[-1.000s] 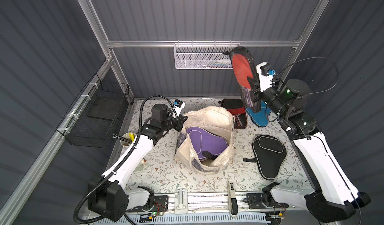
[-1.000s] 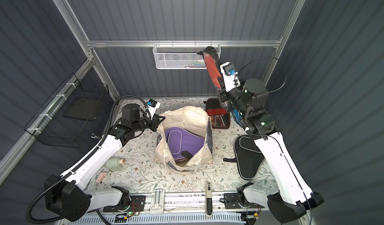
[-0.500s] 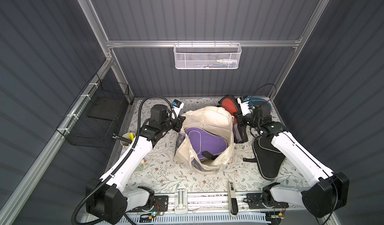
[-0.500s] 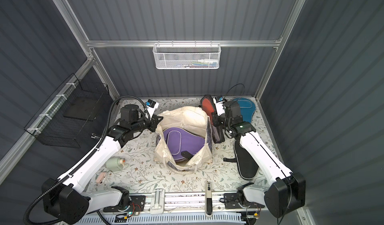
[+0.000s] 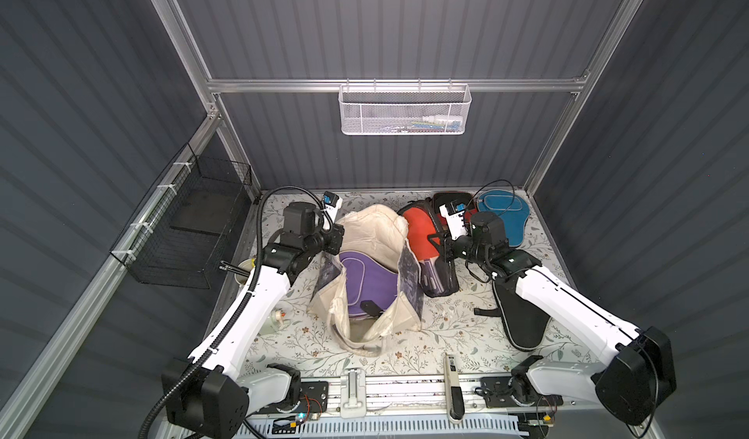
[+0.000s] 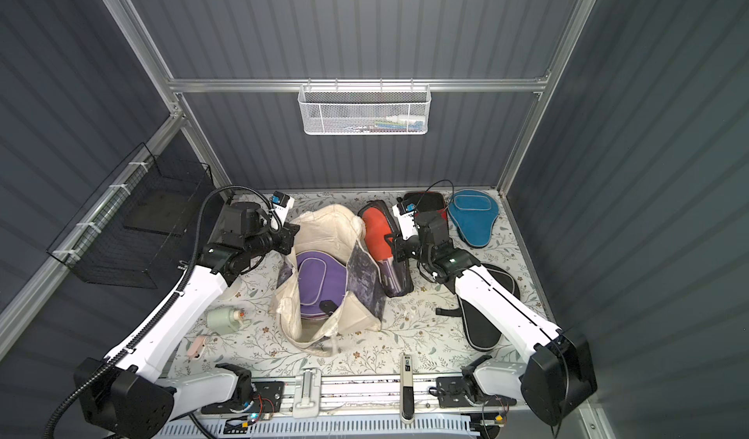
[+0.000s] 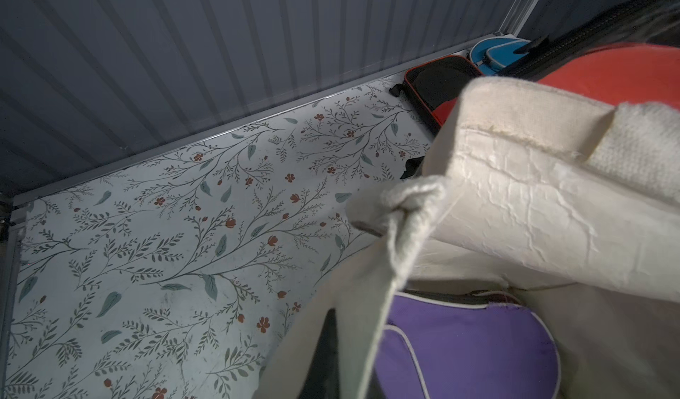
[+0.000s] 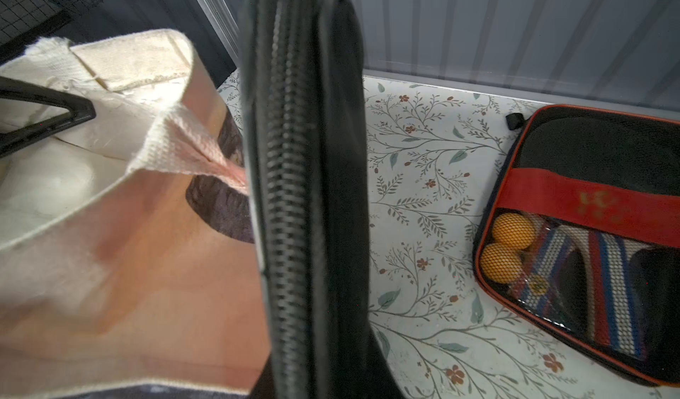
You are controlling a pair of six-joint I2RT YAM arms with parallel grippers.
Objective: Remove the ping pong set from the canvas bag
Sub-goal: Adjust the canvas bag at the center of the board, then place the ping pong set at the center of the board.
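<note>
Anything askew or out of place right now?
Yes: the red paddle case stands on edge, leaning on the canvas bag, held in the jaws of the right gripper, whereas the blue cover lies flat. The bag sags, its rim pinched by the left gripper.

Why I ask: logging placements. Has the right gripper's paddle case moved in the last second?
Yes. The paddle case dropped from the height of the wire basket to low beside the canvas bag.
</note>
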